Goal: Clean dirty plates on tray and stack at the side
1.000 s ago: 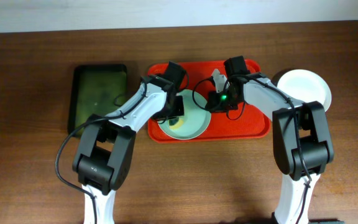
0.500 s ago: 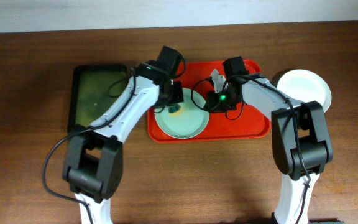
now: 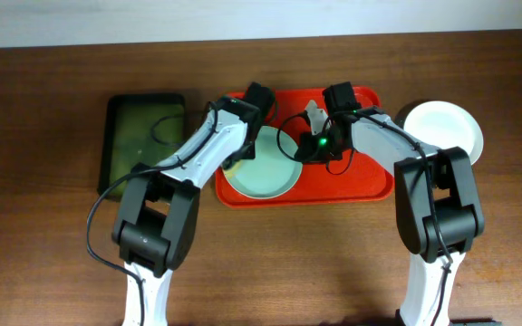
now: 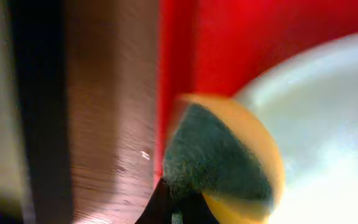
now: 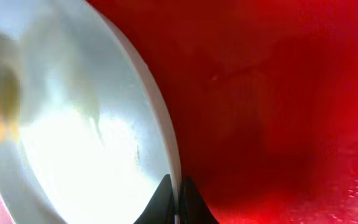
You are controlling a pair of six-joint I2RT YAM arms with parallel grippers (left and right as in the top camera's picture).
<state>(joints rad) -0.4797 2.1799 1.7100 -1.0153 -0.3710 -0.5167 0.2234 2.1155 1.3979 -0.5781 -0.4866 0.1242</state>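
Note:
A pale mint plate (image 3: 265,172) lies on the left half of the red tray (image 3: 361,177). My left gripper (image 3: 236,159) is shut on a yellow sponge with a dark green scouring side (image 4: 219,155), held at the plate's left rim over the tray edge. My right gripper (image 3: 303,150) is shut on the plate's right rim, with both fingertips (image 5: 166,199) pinching it. The plate (image 5: 73,137) fills the left of the right wrist view, on the tray (image 5: 278,112). A white plate (image 3: 442,131) sits on the table to the right of the tray. No third plate shows.
A dark green tray (image 3: 143,140) lies on the wooden table (image 3: 53,226) left of the red tray. In the left wrist view the bare wood (image 4: 104,124) lies beside the tray rim (image 4: 173,62). Both arms cross over the red tray.
My left gripper has carried the sponge from the middle of the plate to its left rim. My right gripper has stayed on the plate's right rim.

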